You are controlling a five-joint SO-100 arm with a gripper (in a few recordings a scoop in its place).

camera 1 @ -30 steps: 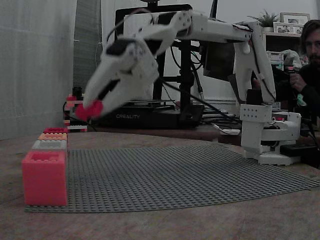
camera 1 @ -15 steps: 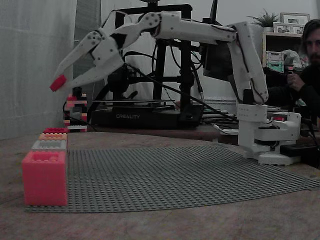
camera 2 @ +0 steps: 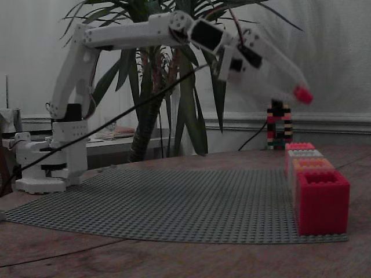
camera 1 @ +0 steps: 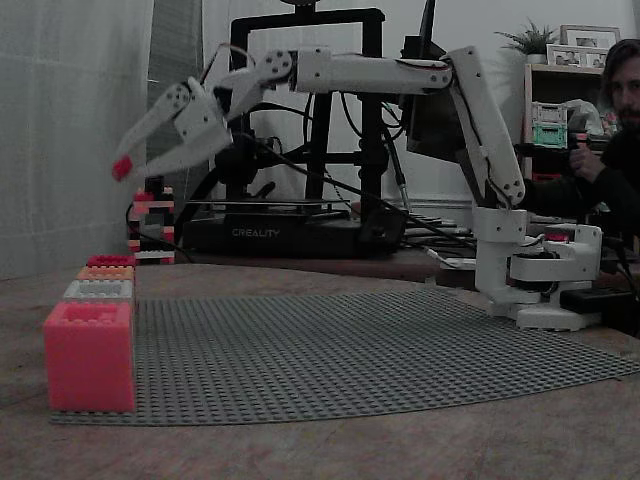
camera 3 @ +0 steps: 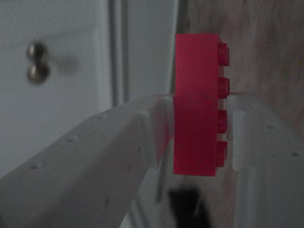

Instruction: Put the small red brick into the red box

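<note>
Red small brick [camera 3: 197, 107] sits pinched at the very fingertips of the gripper [camera 1: 124, 166], jaws closed on it, high above table. Red box [camera 1: 110, 261] lies approx 6 o'clock below, far end of row. Risk: tip-only grip, brick could slip or land in neighbouring box.

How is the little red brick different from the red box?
The small red brick is tiny and flat; the red box is far bigger and hollow. The brick is pinched up in the air in the tool; the box sits on the grey baseplate. Both are red with studs.
</note>
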